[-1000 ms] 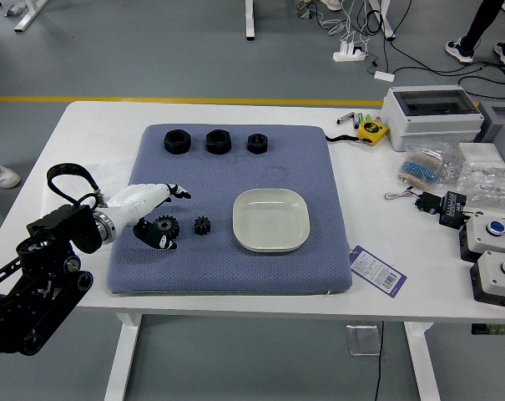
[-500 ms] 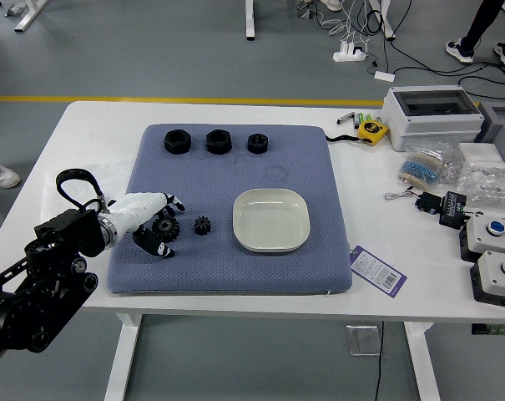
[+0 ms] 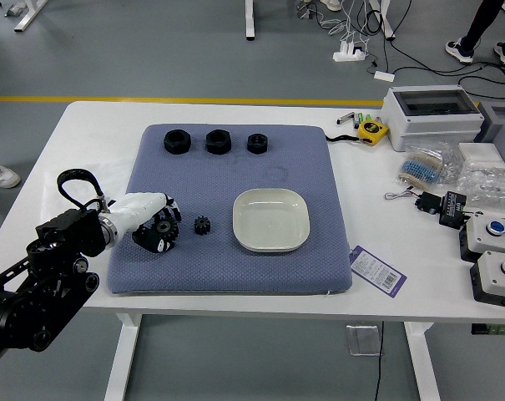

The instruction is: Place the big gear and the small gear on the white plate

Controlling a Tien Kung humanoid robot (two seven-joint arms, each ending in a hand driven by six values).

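Observation:
My left hand (image 3: 163, 227), white-backed with black fingertips, reaches in from the left and has its fingers closed around the big black gear (image 3: 165, 226), which is partly covered by them. Just to the right lies the small black gear (image 3: 202, 225) on the blue-grey mat. Farther right on the same mat is the white plate (image 3: 271, 220), a rounded square with nothing on it. My right hand does not show.
Three black hex nuts lie along the mat's (image 3: 235, 271) far side. A purple-white tag (image 3: 377, 271) overlaps its right edge. A tape measure (image 3: 371, 131), white box (image 3: 430, 117) and button boxes (image 3: 496, 276) stand farther right.
My left hand has shifted slightly, and its fingers have curled in from a spread pose around the big gear. The small gear and plate have stayed put.

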